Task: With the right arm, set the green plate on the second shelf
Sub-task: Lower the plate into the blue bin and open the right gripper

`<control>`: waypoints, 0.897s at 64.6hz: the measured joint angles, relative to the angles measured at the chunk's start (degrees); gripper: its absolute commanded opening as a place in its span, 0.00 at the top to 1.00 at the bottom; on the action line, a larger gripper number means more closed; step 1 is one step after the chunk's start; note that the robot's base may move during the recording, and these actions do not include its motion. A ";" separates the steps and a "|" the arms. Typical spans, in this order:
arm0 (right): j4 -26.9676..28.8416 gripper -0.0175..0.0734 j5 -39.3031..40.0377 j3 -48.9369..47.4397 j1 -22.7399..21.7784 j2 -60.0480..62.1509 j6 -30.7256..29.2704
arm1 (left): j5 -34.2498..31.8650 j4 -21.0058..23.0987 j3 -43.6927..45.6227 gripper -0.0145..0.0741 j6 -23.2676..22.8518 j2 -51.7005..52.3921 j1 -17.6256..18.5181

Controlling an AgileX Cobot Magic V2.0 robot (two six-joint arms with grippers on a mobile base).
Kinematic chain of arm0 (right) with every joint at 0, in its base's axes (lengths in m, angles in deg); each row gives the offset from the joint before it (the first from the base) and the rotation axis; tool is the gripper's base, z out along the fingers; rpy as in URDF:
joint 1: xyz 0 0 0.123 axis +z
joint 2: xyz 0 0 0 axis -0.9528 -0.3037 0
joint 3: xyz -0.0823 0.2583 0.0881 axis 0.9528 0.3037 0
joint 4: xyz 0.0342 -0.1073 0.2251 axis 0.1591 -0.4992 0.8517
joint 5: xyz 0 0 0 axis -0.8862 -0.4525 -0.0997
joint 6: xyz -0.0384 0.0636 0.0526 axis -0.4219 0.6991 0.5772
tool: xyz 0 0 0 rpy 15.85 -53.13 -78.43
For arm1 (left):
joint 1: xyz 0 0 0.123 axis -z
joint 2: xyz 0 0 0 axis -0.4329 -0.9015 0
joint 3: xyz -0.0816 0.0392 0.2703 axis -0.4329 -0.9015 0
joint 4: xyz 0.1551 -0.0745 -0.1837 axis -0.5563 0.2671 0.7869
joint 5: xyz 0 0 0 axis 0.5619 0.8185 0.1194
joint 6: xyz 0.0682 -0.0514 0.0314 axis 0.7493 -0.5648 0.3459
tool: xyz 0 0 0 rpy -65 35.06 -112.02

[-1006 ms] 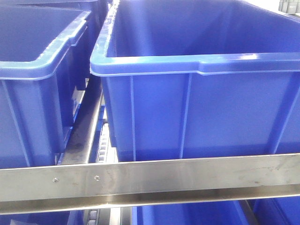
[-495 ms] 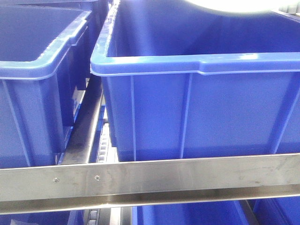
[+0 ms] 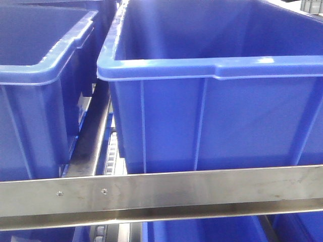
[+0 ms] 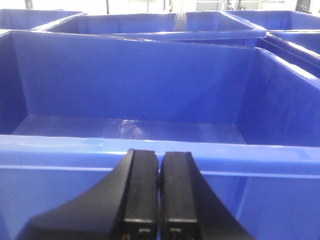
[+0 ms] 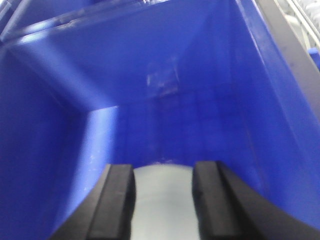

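Observation:
In the right wrist view the green plate (image 5: pixel 162 200) shows as a pale round surface between my right gripper's (image 5: pixel 162 172) two black fingers. The fingers stand wide apart, so the gripper is open. The plate's rounded far edge lies against the floor of the blue bin (image 5: pixel 165 85), and I cannot tell whether the fingers touch the plate. The plate does not show in the front view. My left gripper (image 4: pixel 160 155) is shut and empty, level with the near rim of another blue bin (image 4: pixel 75 145).
The front view shows two large blue bins (image 3: pixel 212 70) (image 3: pixel 35 73) side by side on a shelf behind a steel rail (image 3: pixel 161 189). More blue bins sit below the rail (image 3: pixel 202 229) and behind in the left wrist view (image 4: pixel 165 25).
Half a second ago the pale plate's edge showed at the top of the front view above the right bin; now it is out of that view. The bins have not moved.

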 measured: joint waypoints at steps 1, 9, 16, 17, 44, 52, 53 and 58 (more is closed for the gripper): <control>0.00 0.35 -0.15 -0.10 0.00 0.00 0.00 | 0.00 0.00 0.00 0.69 0.00 0.00 0.00; 0.00 0.51 -1.79 -0.35 0.00 1.31 0.14 | 0.00 0.00 0.00 0.69 0.00 0.00 0.00; 0.00 0.77 -4.99 -0.35 0.00 4.77 0.13 | 0.00 0.00 0.00 0.69 0.00 0.00 0.00; 0.00 0.77 -5.52 -0.35 0.00 5.40 0.13 | 0.00 0.00 0.00 0.69 0.00 0.00 0.00; 0.00 0.75 -16.42 0.81 0.00 22.65 0.17 | 0.00 0.00 0.00 0.69 0.00 0.00 0.00; 0.00 0.75 -16.80 0.89 0.00 22.77 0.17 | 0.00 0.00 0.00 0.69 0.00 0.00 0.00; 0.00 0.75 -16.90 0.89 0.00 22.77 0.17 | 0.00 0.00 0.00 0.69 0.00 0.00 0.00; 0.00 0.75 -17.05 0.89 0.36 22.52 0.17 | 0.00 0.00 0.00 0.69 0.00 0.00 0.00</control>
